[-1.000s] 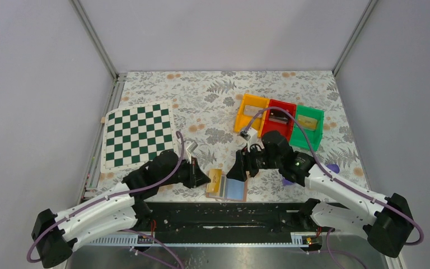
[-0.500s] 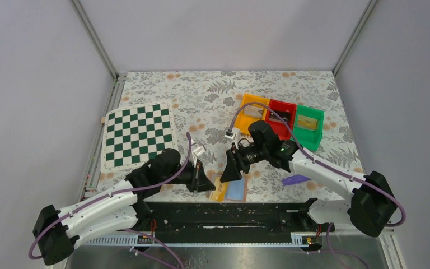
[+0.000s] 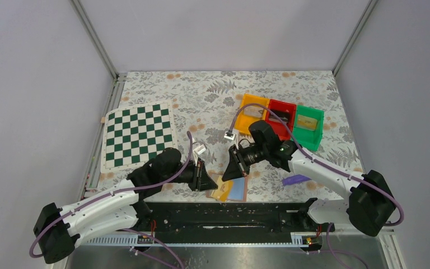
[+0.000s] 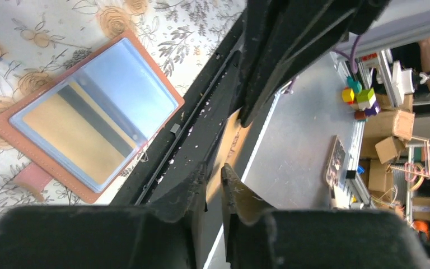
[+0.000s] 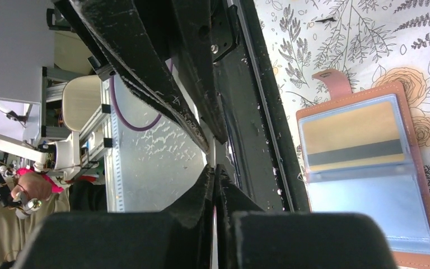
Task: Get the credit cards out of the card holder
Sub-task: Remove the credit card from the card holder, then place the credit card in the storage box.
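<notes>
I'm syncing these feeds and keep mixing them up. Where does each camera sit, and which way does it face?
Top external: above and behind, looking down on the table; left arm and right arm show, bases lowest.
Left wrist: on the left arm, looking past the left gripper at the table's near edge.
Right wrist: on the right arm, looking past the right gripper at that edge.
Shared: all three show the open card holder.

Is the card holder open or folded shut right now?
Open: the card holder lies spread flat on the table, both clear sleeves facing up, a yellowish card with a dark stripe in one.
</notes>
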